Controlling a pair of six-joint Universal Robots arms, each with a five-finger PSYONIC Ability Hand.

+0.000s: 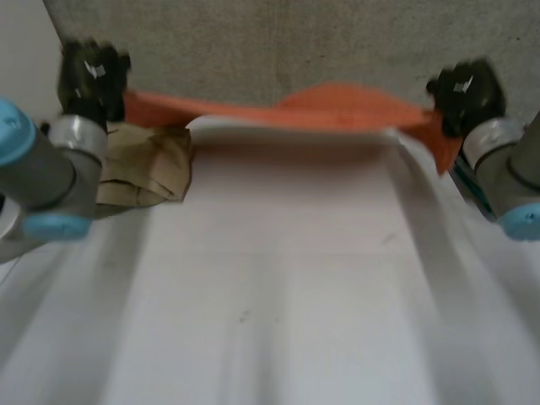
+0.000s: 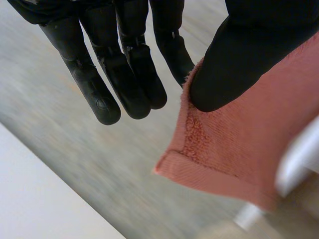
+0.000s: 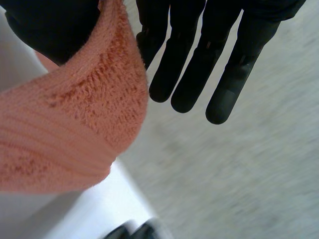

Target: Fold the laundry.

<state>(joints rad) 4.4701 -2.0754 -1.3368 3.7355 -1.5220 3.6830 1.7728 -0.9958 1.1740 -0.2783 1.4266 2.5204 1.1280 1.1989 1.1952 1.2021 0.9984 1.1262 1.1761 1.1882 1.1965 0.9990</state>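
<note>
An orange towel (image 1: 295, 108) hangs stretched in the air along the table's far edge, held between my two hands. My left hand (image 1: 93, 74) holds its left end. In the left wrist view the thumb (image 2: 239, 64) pinches a hemmed corner of the towel (image 2: 234, 144), while the other fingers (image 2: 124, 74) point straight out beside it. My right hand (image 1: 464, 91) holds the right end, and a short flap hangs below it. In the right wrist view the towel (image 3: 75, 129) is clamped under the thumb (image 3: 50, 25), next to the straight fingers (image 3: 199, 64).
A crumpled brown cloth (image 1: 148, 164) lies on the white table (image 1: 278, 295) at the far left, just below my left hand. Grey carpet (image 1: 278, 42) lies beyond the table's far edge.
</note>
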